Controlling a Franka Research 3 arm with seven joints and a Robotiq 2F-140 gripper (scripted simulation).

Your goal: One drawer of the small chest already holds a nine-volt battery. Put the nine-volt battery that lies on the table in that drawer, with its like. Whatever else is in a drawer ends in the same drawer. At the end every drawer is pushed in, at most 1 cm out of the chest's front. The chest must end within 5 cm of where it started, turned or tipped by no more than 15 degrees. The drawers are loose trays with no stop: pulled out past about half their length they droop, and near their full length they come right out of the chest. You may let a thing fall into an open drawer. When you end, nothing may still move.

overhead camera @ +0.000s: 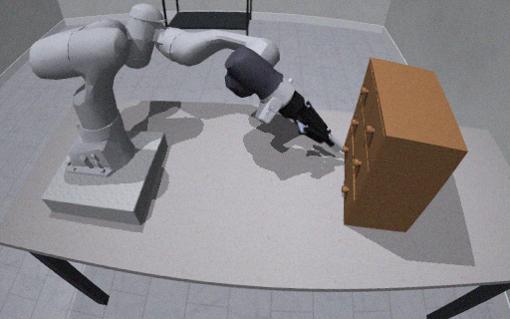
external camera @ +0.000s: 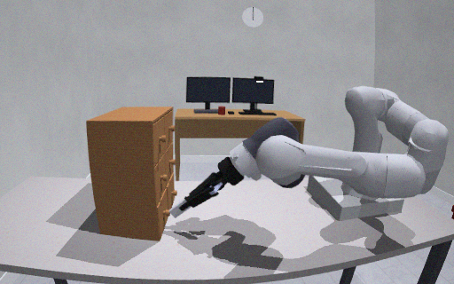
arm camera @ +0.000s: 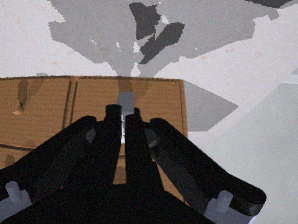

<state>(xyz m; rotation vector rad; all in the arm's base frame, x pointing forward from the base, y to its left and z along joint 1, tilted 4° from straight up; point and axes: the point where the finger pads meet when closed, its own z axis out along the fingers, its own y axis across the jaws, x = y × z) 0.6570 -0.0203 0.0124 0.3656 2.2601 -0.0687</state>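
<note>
The jaws are standing fully closed, with nothing showing between them, and their pale fingertips (overhead camera: pixel 337 146) (external camera: pixel 177 209) are pointing obliquely downward at a bottom-row drawer front of the wooden chest (overhead camera: pixel 420 110) (external camera: pixel 126 177) (arm camera: pixel 100 97), close beside its knob (external camera: pixel 167 213); whether they are touching it cannot be determined. The chest is standing upright on the table (overhead camera: pixel 251 239) (external camera: pixel 11 209) (arm camera: pixel 25 45), its visible drawer fronts lying about flush with the frame. The location of the nine-volt battery cannot be determined, while the arm (overhead camera: pixel 196 47) (external camera: pixel 330 161) is reaching across the table from its pale base block (overhead camera: pixel 92 196) (external camera: pixel 370 209).
</note>
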